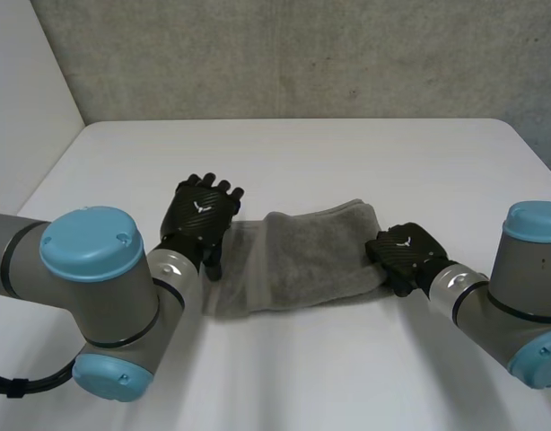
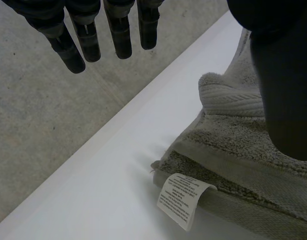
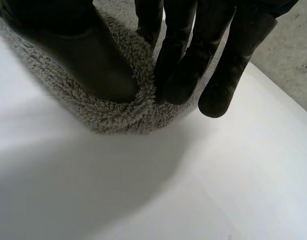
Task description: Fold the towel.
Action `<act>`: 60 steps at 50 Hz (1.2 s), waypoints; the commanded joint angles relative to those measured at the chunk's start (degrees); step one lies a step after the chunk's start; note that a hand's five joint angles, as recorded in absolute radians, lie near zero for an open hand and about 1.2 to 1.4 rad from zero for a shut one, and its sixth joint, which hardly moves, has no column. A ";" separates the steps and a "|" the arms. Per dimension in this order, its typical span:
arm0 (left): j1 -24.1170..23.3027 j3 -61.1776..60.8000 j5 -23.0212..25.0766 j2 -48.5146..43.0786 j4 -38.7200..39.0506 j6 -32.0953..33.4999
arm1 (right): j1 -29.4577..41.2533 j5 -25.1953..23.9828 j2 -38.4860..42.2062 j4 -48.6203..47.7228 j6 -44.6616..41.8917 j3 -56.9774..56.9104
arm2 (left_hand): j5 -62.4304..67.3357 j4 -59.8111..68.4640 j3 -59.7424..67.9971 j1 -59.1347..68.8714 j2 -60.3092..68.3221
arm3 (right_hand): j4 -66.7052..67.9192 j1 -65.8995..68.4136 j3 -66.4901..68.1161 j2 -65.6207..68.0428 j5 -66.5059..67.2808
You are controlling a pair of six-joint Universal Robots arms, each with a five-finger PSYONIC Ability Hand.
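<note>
The right hand (image 3: 88,50) has its thumb and fingers (image 3: 176,70) closed on a rolled edge of the grey terry towel (image 3: 113,112), the pile pinched between them just above the white table (image 3: 193,190); in the head view this hand sits at the towel's right end, its fingertips hidden under its own back; the left hand (image 1: 202,214) stands at the towel's left end with fingers straight and spread, holding nothing; in its wrist view those fingers (image 2: 121,30) point out past the table's far edge, clear of the cloth; the thumb blocks part of the towel beside it, and whether it touches the cloth cannot be told; the left wrist cuts off part of the towel's left edge in the head view; the towel lies as a long folded band across the middle of the table, between the two hands, with layers stacked at its left end; a white care label (image 2: 183,200), its print too small to read, sticks out from a corner there, under the left palm.
</note>
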 commanded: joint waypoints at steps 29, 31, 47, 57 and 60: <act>0.87 1.24 -1.81 6.91 -0.06 0.00 | 20.97 -3.30 -4.53 18.21 -13.02 -17.11 | -12.71 -4.82 -4.49 -5.18 -4.90 | 3.60 7.98 3.63 7.37 4.82; 0.70 1.85 -3.82 7.00 -0.06 -0.43 | 23.72 -3.30 -2.31 18.21 -13.02 -17.73 | -12.71 -4.82 -4.49 -5.18 -4.90 | 3.60 7.98 3.63 7.37 4.82; -1.58 1.76 -4.18 6.12 -0.06 -3.95 | 22.51 2.68 -5.45 12.86 -1.18 -12.39 | -12.71 -4.82 -4.49 -5.18 -4.90 | -66.40 -62.02 -66.37 -62.63 -65.18; -4.57 1.15 -4.18 4.28 -0.06 -7.54 | 15.29 1.80 -13.56 10.39 12.12 -7.45 | -12.54 -4.65 -4.33 -5.01 -4.73 | -66.40 -62.02 -66.37 -62.63 -65.18; -5.02 1.06 -4.18 3.39 -0.15 -8.08 | 13.26 1.27 -13.30 10.47 13.00 -7.01 | -12.54 -4.65 -4.32 -5.01 -4.73 | -66.40 -62.02 -66.37 -62.63 -65.18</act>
